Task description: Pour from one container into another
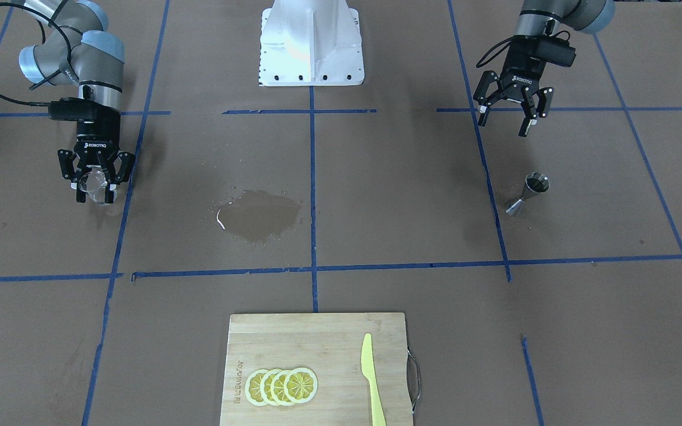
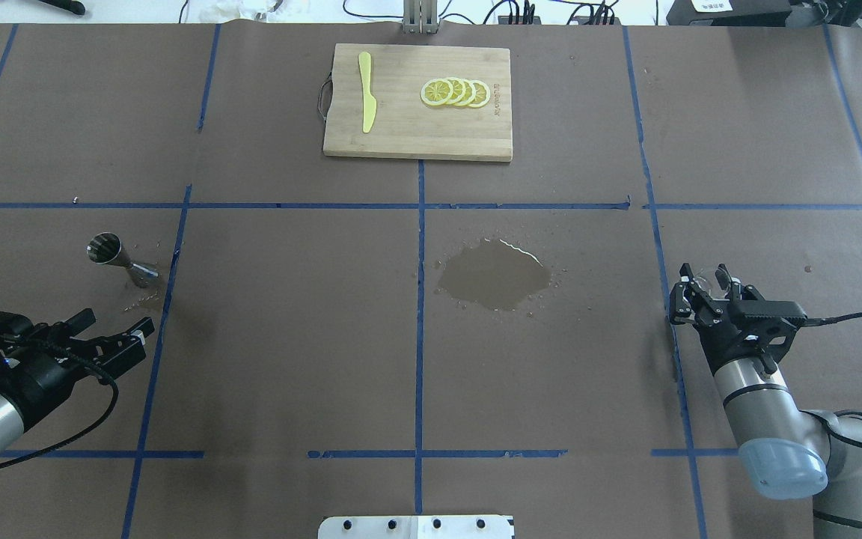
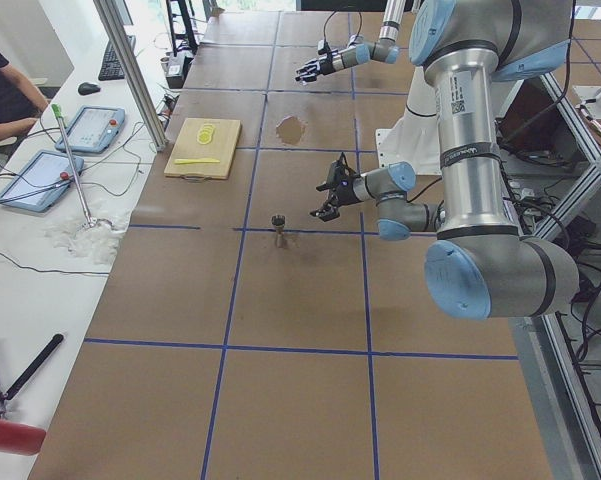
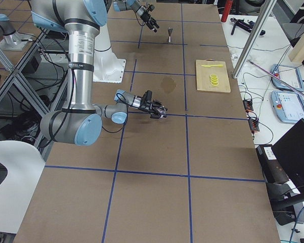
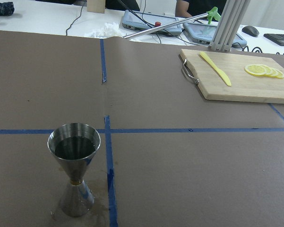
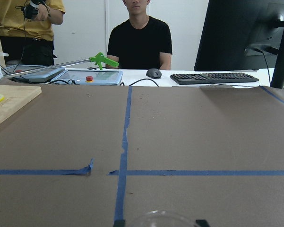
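A wet spill (image 2: 494, 283) lay mid-table; a cutting board (image 2: 401, 142) with lemon slices (image 2: 455, 92) and a knife (image 2: 367, 101) sat far centre; the steel jigger (image 2: 120, 262) stood upright at left, liquid in its upper cup, just beyond the left gripper (image 2: 118, 322), fingers spread; the right gripper (image 1: 95, 192) pinched a clear glass (image 1: 93, 183).

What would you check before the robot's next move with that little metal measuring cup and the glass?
1. Jigger upright: ok.
2. Liquid in the jigger's top cone: ok, the left wrist view shows it.
3. Left gripper open, apart from the jigger: ok.
4. Right gripper shut on the clear glass: ok.
5. Contents of the clear glass: cannot tell.
6. Table dry: not ok, a puddle lies in the middle.
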